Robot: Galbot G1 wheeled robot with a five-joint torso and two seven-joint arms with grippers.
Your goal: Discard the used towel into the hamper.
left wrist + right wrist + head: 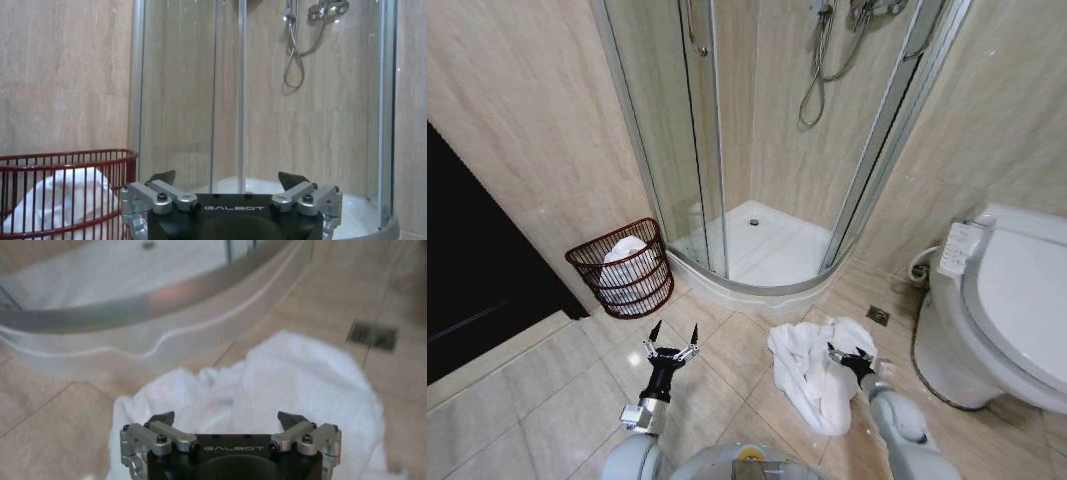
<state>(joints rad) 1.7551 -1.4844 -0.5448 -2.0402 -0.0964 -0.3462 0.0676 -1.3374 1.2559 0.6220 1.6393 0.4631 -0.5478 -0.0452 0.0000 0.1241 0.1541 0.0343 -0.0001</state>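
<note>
A white towel (817, 372) lay crumpled on the beige floor tiles (557, 400) in front of the curved shower enclosure (767, 150), between its raised white tray and the toilet (1002, 310) at the robot's right. The right gripper (851, 357) hung over the towel's right-hand part with its fingers spread apart, and nothing was held between them; from the head view I could not tell whether the tips touched the cloth. In the right wrist view the same open fingers (161, 418) pointed down at the rumpled towel (280, 385), with the shower tray's rim beyond it and a small floor drain (372, 335) off to one side. The hamper (624, 268), a round dark red wire basket, stood against the wall to the left of the shower, well apart from the towel on the floor, and it already held a bundle of white cloth (625, 258). The left gripper (671, 349) was raised above the tiles between the hamper and the towel, jaws wide open and empty. The left wrist view showed the left gripper (228, 181) facing the glass shower door, with the hamper (67, 192) and its white contents near it at one edge
</note>
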